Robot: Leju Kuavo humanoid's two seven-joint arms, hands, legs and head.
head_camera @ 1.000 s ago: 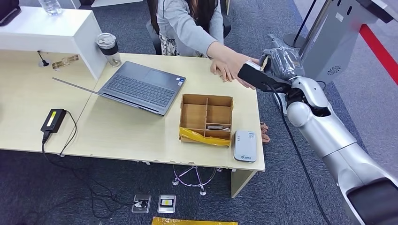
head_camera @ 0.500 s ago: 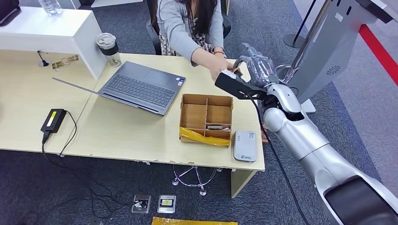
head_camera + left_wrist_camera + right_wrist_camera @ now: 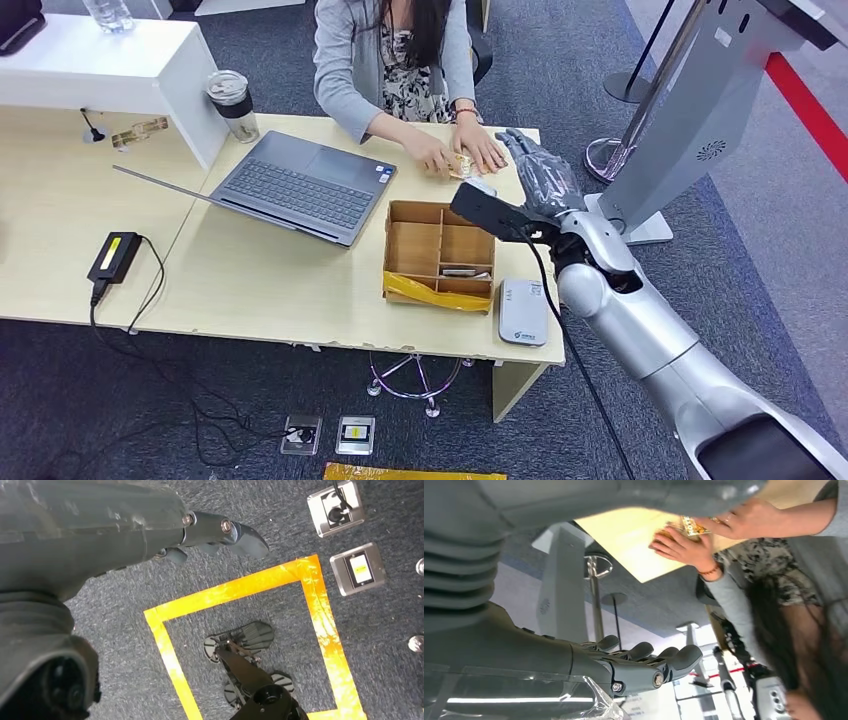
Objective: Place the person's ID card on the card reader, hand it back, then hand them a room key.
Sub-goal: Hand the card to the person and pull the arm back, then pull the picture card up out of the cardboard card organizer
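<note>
Desk: pale wood, carries all items below.
Right hand: empty, fingers extended and apart, hovering over far right desk edge, just beside person's hands.
Left hand: hangs over carpet; fingers loosely curled, nothing held.
ID card: yellowish, flat on desk under person's hands.
Card reader: white-grey, near front right corner, touching nothing.
Wooden organiser: compartmented box left of reader; small dark item in one front compartment.
Laptop: open, left of organiser.
</note>
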